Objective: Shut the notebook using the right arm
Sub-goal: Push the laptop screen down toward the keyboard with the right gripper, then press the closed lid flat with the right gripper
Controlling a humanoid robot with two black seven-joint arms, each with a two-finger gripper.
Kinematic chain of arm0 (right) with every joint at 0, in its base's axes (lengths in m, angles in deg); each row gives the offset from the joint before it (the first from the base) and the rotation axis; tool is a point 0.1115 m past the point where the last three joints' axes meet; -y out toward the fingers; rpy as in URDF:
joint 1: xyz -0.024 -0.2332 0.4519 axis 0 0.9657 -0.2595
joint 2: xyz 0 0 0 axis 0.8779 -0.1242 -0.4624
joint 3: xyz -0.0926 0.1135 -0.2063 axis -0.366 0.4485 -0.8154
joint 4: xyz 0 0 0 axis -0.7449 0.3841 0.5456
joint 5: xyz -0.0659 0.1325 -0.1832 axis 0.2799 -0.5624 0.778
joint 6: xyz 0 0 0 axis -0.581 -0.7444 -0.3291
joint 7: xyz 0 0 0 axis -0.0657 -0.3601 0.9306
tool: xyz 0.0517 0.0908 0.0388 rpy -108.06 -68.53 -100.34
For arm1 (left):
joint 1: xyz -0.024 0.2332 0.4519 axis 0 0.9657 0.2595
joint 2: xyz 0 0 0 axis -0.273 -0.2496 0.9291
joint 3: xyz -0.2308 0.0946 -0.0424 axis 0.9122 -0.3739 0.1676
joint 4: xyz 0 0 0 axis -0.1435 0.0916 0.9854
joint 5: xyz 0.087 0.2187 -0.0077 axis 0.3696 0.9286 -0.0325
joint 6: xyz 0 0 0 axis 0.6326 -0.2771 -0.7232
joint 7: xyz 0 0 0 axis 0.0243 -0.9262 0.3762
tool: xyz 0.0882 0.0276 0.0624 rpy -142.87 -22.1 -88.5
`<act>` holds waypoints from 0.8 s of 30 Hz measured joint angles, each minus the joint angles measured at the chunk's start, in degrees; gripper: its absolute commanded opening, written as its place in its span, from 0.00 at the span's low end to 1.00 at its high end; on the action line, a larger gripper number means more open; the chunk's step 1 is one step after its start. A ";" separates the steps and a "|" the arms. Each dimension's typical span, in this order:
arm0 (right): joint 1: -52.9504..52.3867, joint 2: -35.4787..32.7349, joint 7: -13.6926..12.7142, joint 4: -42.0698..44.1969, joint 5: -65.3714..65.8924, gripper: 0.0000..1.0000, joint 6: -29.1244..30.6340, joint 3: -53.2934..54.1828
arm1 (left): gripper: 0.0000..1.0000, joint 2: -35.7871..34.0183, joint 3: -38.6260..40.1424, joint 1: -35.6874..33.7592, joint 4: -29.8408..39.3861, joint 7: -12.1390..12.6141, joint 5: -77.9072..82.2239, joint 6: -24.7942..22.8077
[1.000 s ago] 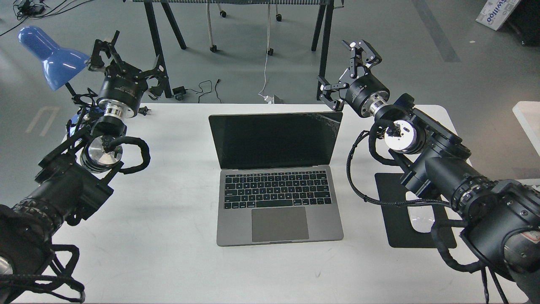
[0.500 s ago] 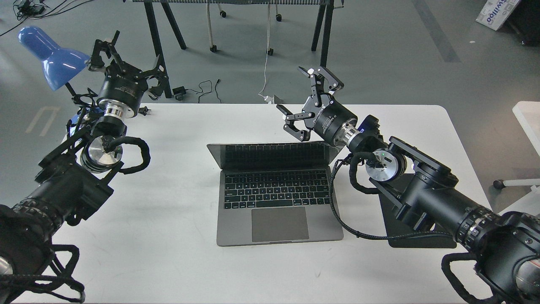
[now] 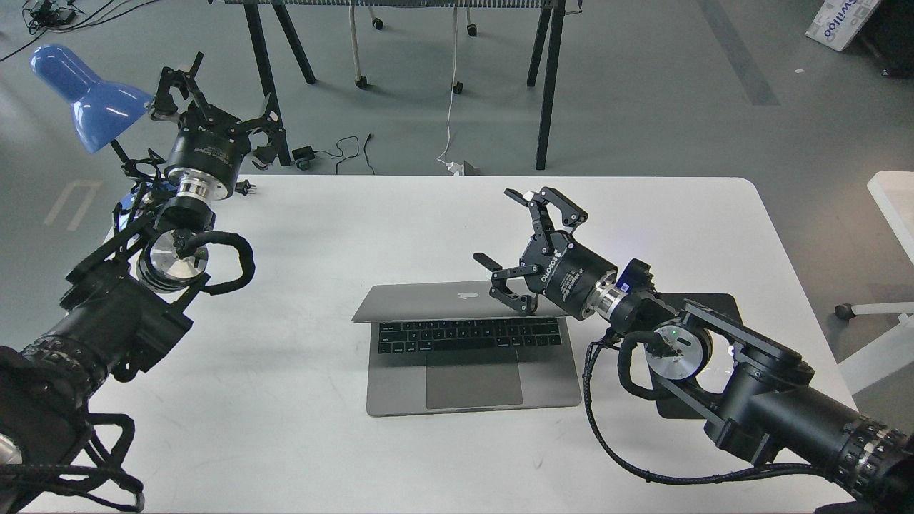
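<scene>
Grey metal: one notebook [image 3: 457, 335] lying at the centre of the frame on the one white table [image 3: 321, 235], its lid tipped far down over the black keyboard, apple logo facing up, only the front key rows and the trackpad showing.

Two black arms reaching in. One right arm [image 3: 721, 375] coming from the lower right of the frame, silver wrist disc and braided cables showing, its right gripper [image 3: 525, 250] spread wide, holding nothing; one lower finger [image 3: 515, 300] resting on the right part of the lid just beside the logo, the other fingers standing free above the table. One left arm [image 3: 121, 314] coming from the lower left, its left gripper [image 3: 214, 96] raised at the upper left of the frame, fingers splayed apart and gripping nothing, well apart from the notebook.

One blue lamp [image 3: 86, 93] standing at the upper left, just beside the left gripper. One black mouse pad [image 3: 714, 314] lying right of the notebook, mostly hidden under the right arm. Two black trestle frames [image 3: 546, 78] standing on the grey floor beyond the far table edge, with white and black cables [image 3: 450, 114] lying there.

Nothing lying between lid and keyboard, as far as visible; the right forearm covering only the mouse pad.
</scene>
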 measured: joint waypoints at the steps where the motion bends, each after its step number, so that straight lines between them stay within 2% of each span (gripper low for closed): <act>1: 0.79 -0.04 0.00 -0.06 0.79 1.00 -0.03 -0.04 | 1.00 0.01 0.00 0.00 0.00 0.00 0.00 0.00; 8: 4.02 0.37 0.13 0.38 5.68 1.00 -1.14 -3.69 | 1.00 0.03 0.02 0.00 0.00 0.00 0.00 0.00; 16: 4.59 0.45 0.14 0.76 7.67 1.00 -5.57 -8.52 | 1.00 0.03 0.05 0.00 0.00 0.00 0.00 0.00; 24: 4.57 0.74 0.05 3.37 8.25 1.00 -7.33 -9.25 | 1.00 0.03 0.05 0.00 0.00 0.00 0.00 0.00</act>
